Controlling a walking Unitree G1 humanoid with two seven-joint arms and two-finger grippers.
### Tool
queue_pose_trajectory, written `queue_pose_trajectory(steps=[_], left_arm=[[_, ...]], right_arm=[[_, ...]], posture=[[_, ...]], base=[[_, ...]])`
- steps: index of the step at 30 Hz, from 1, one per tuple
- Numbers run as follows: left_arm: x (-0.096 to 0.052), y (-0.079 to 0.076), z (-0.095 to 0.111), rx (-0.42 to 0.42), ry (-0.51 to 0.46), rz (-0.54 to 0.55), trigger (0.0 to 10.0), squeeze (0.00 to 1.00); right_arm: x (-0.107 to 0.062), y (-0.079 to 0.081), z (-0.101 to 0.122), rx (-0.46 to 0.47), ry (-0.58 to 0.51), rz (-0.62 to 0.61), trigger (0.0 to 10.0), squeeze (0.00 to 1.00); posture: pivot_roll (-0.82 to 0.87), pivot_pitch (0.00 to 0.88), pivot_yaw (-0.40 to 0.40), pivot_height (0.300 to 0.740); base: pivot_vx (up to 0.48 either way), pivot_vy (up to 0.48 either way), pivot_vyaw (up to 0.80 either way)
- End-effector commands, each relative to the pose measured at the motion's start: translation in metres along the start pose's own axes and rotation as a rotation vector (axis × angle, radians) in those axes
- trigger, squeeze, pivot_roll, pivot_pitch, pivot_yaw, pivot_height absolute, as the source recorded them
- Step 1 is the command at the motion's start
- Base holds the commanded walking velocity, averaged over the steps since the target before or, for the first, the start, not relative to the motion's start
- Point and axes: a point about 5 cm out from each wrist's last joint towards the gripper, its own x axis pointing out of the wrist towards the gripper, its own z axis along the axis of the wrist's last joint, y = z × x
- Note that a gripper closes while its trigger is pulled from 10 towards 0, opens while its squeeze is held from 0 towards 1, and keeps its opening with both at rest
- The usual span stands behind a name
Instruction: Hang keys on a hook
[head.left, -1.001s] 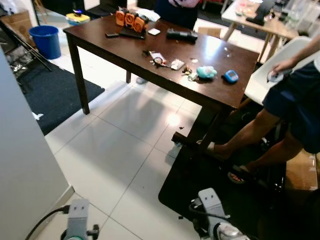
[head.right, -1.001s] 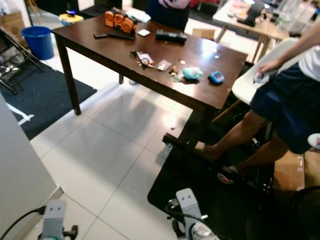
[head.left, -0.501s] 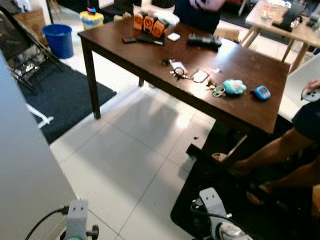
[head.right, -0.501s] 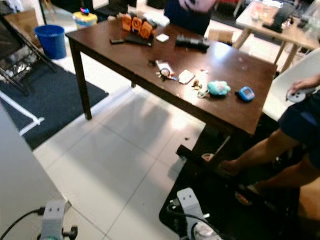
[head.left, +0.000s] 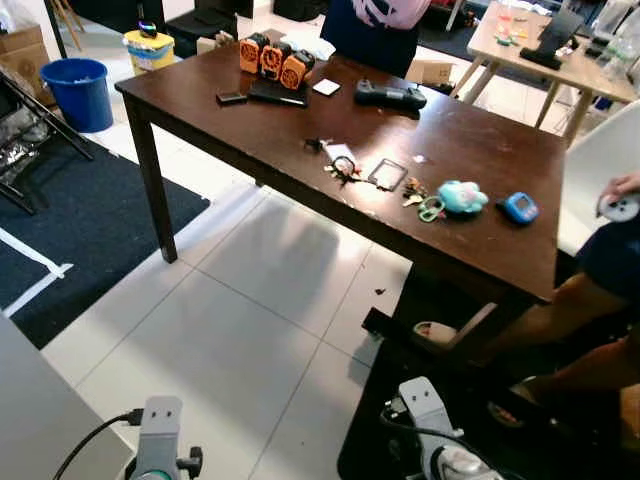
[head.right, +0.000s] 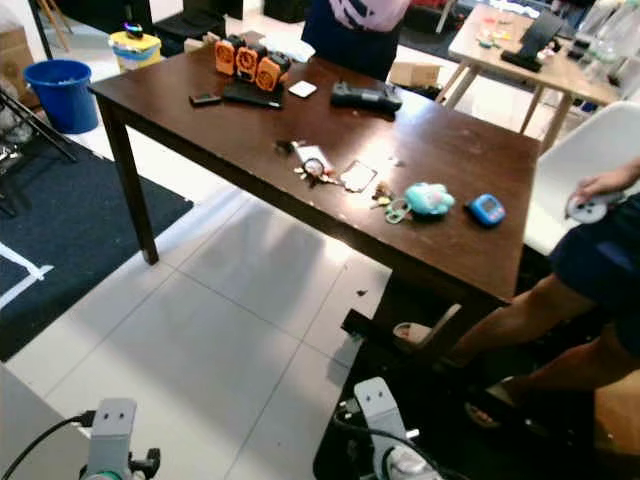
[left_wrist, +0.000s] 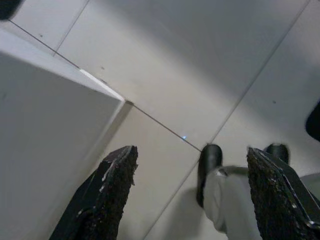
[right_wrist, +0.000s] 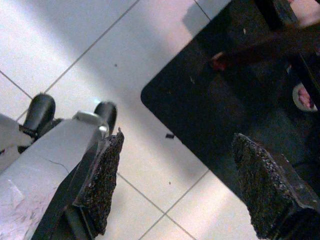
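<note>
A bunch of keys (head.left: 343, 168) with a small tag lies near the middle of the dark wooden table (head.left: 240, 125). A second bunch with a green ring (head.left: 421, 200) lies beside a teal plush toy (head.left: 462, 197). Both silver arms hang low at the bottom of the head views, the left arm (head.left: 160, 445) and the right arm (head.left: 428, 412), well short of the table. In the left wrist view my left gripper (left_wrist: 190, 152) is open above white floor tiles, next to a white panel (left_wrist: 45, 125). My right gripper (right_wrist: 177, 137) is open over tiles and a black mat (right_wrist: 225, 95).
A person (head.left: 600, 290) sits at the table's right end by a white chair (head.left: 595, 165), legs stretched over the black mat (head.left: 440, 330). Orange devices (head.left: 272, 58), a black controller (head.left: 390, 96) and a blue gadget (head.left: 519, 207) lie on the table. A blue bucket (head.left: 80, 92) and dark rug (head.left: 90, 215) lie left.
The camera has swung and shifted: the table now sits more centred, and the white panel on the left has slid nearly out of view. The arms hang as before.
</note>
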Motion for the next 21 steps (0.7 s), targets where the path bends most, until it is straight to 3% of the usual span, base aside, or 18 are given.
queue_pose_trajectory(steps=[1, 9, 21], left_arm=[[-0.0011, -0.0077, -0.0065, -0.005, 0.026, -0.02, 10.0, 0.0], [-0.0014, -0.0075, -0.0077, -0.002, 0.029, -0.022, 10.0, 0.0], [-0.0009, -0.0096, -0.0059, 0.015, 0.026, -0.036, 10.0, 0.0]], right_arm=[[-0.0014, -0.0052, -0.006, 0.003, 0.02, -0.016, 10.0, 0.0], [-0.0013, -0.0048, -0.0058, 0.004, 0.021, -0.018, 10.0, 0.0], [-0.002, -0.0076, -0.0075, 0.052, 0.017, -0.041, 10.0, 0.0]], posture=[[0.04, 0.013, -0.041, 0.74], [0.04, 0.015, -0.038, 0.74], [0.03, 0.013, -0.025, 0.74]], base=[[0.319, 0.0, 0.0], [0.319, 0.0, -0.78], [0.316, 0.0, -0.49]])
